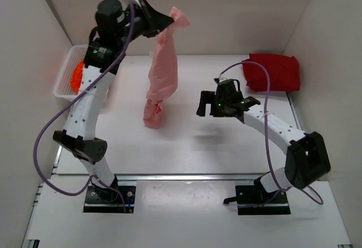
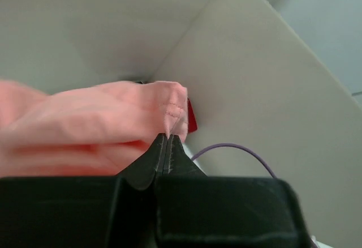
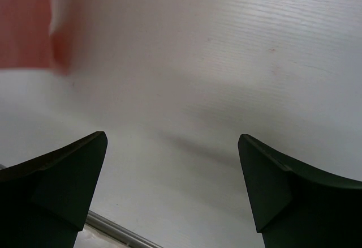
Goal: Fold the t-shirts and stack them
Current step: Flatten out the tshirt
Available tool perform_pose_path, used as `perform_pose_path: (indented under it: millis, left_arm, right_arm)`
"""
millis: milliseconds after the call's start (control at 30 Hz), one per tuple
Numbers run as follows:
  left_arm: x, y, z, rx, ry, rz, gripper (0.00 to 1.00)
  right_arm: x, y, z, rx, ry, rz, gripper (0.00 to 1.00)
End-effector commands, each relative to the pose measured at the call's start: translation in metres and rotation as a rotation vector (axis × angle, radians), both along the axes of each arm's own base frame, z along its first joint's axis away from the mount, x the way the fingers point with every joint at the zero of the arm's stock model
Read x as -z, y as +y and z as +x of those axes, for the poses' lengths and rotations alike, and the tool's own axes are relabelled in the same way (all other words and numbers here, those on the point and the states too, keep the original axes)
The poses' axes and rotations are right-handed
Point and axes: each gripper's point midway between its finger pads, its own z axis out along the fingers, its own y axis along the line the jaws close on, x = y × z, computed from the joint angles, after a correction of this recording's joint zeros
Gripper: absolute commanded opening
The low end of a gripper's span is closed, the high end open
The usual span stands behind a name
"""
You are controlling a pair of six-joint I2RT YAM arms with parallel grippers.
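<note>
up high, the left gripper (image 1: 171,18) pinches the salmon-pink t-shirt (image 1: 161,72) dangling over the desk (image 1: 198,149), while the right gripper (image 1: 203,103) hangs spread wide nearby.

The orange t-shirt (image 1: 74,75) sat in the basket (image 1: 61,89) at the surface's (image 1: 198,146) far left edge, mostly hidden behind the left arm (image 1: 85,106). From the right wrist, the salmon-pink t-shirt (image 3: 25,21) was a blur cut off at the top-left corner. From the left wrist, the dark red t-shirt (image 2: 192,118) showed only as a sliver behind the pink cloth.
</note>
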Motion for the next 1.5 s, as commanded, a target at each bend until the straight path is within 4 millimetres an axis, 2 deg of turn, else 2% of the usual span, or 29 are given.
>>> perform_pose_path:
  millis: [0,33,67,100,133,167,200,233,333,367,400,433,467,500,567,600,633,733,767,800,900,1033,1100,1133,1167,1200,1300,1400,1467]
  left_arm:
    - [-0.025,0.051,-0.011,-0.073,0.0,-0.068,0.0]
    - [-0.002,0.065,0.003,-0.115,0.036,-0.054,0.0]
    - [0.018,0.074,0.005,-0.14,0.072,-0.049,0.0]
    - [0.037,0.093,0.006,-0.207,0.1,-0.034,0.0]
    - [0.034,0.108,0.001,-0.263,0.067,-0.024,0.0]
    - [0.065,0.125,0.011,-0.351,0.114,0.003,0.0]
    - [0.088,0.139,0.01,-0.418,0.143,0.035,0.0]
    - [0.092,0.153,0.007,-0.465,0.136,0.044,0.0]
    - [0.153,0.159,0.003,-0.472,0.242,0.099,0.0]
    - [0.157,0.162,0.003,-0.477,0.243,0.101,0.0]
    - [0.171,0.159,0.0,-0.468,0.266,0.117,0.0]
    - [0.185,0.16,-0.003,-0.473,0.291,0.129,0.0]
    - [0.188,0.159,-0.004,-0.469,0.293,0.136,0.0]
    - [0.196,0.162,-0.006,-0.472,0.306,0.137,0.0]
    - [0.209,0.157,-0.012,-0.451,0.328,0.146,0.0]
    - [0.213,0.16,-0.013,-0.458,0.336,0.154,0.0]
    - [0.215,0.161,-0.015,-0.46,0.34,0.16,0.0]
    - [0.226,0.16,-0.021,-0.455,0.356,0.182,0.0]
    - [0.226,0.163,-0.022,-0.46,0.351,0.182,0.0]
    - [0.228,0.167,-0.023,-0.467,0.356,0.185,0.0]
    - [0.23,0.169,-0.025,-0.472,0.363,0.19,0.0]
    - [0.235,0.168,-0.027,-0.469,0.374,0.194,0.0]
    - [0.24,0.167,-0.028,-0.461,0.385,0.195,0.0]
    - [0.239,0.167,-0.027,-0.457,0.383,0.195,0.0]
    - [0.243,0.171,-0.028,-0.468,0.394,0.198,0.0]
    - [0.237,0.171,-0.027,-0.468,0.38,0.195,0.0]
    - [0.221,0.168,-0.023,-0.445,0.337,0.202,0.0]
    - [0.178,0.151,-0.024,-0.377,0.205,0.155,0.0]
    - [0.145,0.142,-0.028,-0.353,0.112,0.116,0.0]
  right_arm:
    - [-0.031,-0.02,0.009,0.07,-0.099,0.073,0.99]
    - [-0.031,-0.027,0.01,0.094,-0.098,0.073,0.99]
    - [-0.03,-0.03,0.008,0.091,-0.098,0.087,0.99]
    - [-0.029,-0.035,0.009,0.102,-0.1,0.085,0.99]
    - [-0.032,-0.035,0.009,0.101,-0.107,0.096,1.0]
    - [-0.026,-0.038,0.009,0.111,-0.092,0.097,0.99]
    - [-0.028,-0.038,0.009,0.105,-0.1,0.099,0.99]
    - [-0.028,-0.033,0.01,0.095,-0.106,0.1,0.99]
    - [-0.02,-0.011,0.012,0.042,-0.097,0.104,0.99]
    - [-0.02,0.004,0.011,0.002,-0.101,0.112,0.91]
    - [-0.016,0.022,0.012,-0.048,-0.091,0.127,0.76]
    - [-0.016,0.035,0.02,-0.069,-0.093,0.134,0.66]
    - [-0.012,0.05,0.017,-0.111,-0.088,0.132,0.41]
    - [-0.008,0.062,0.027,-0.128,-0.085,0.134,0.25]
    - [-0.006,0.098,0.034,-0.216,-0.09,0.17,0.21]
    - [-0.009,0.11,0.039,-0.236,-0.113,0.198,0.25]
    - [-0.006,0.122,0.038,-0.268,-0.104,0.227,0.3]
    - [-0.011,0.145,0.051,-0.288,-0.122,0.334,0.56]
    - [-0.002,0.146,0.056,-0.275,-0.107,0.339,0.59]
    - [-0.007,0.152,0.063,-0.269,-0.113,0.355,0.62]
    - [-0.007,0.164,0.076,-0.283,-0.123,0.393,0.62]
    - [0.012,0.174,0.092,-0.301,-0.062,0.431,0.58]
    - [0.021,0.178,0.099,-0.301,-0.026,0.431,0.52]
    - [0.03,0.182,0.101,-0.308,-0.003,0.423,0.31]
    - [0.03,0.178,0.106,-0.295,0.004,0.416,0.12]
    - [0.029,0.179,0.103,-0.308,0.009,0.41,0.0]
    - [0.01,0.159,0.109,-0.269,-0.048,0.331,0.0]
    - [-0.027,0.106,0.121,-0.153,-0.151,0.179,0.0]
    - [-0.094,0.061,0.125,-0.057,-0.308,0.128,0.0]
